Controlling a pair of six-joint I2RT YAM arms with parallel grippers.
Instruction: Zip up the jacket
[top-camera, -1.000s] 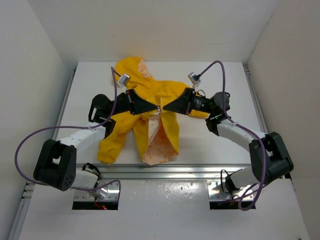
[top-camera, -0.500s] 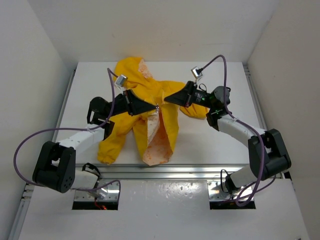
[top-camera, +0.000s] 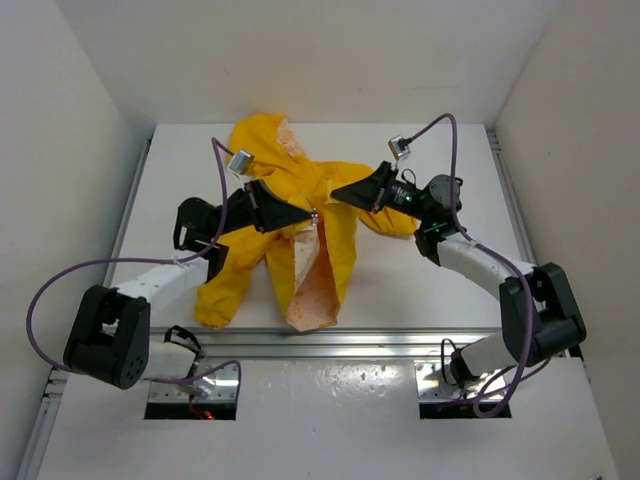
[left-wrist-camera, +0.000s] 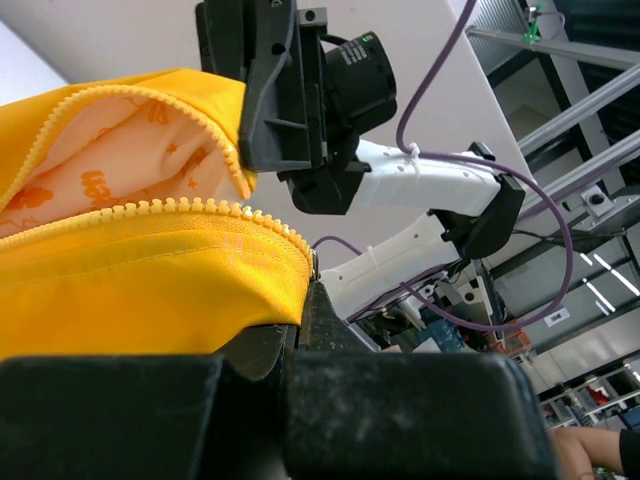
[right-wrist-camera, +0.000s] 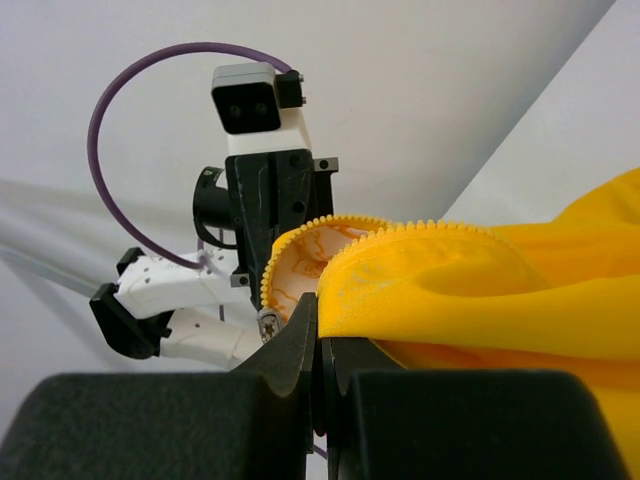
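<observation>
The yellow jacket (top-camera: 300, 180) lies on the white table, hood at the far side, front open below the chest so the cream orange-printed lining (top-camera: 315, 285) shows. My left gripper (top-camera: 303, 215) is shut on the jacket's left front edge by the zip teeth (left-wrist-camera: 190, 207). My right gripper (top-camera: 335, 195) is shut on the right front edge (right-wrist-camera: 420, 270), just above and right of the left one. The two grippers point at each other across the zip. A small metal zip slider (right-wrist-camera: 268, 325) hangs by the left fingertips.
The table (top-camera: 430, 290) has a metal rail along its near edge (top-camera: 330, 345). White walls stand close on both sides and behind. Purple cables (top-camera: 440, 130) loop from each wrist camera.
The right gripper has moved back a little with its jacket edge. The left gripper has barely moved. The open flap at the hem has narrowed.
</observation>
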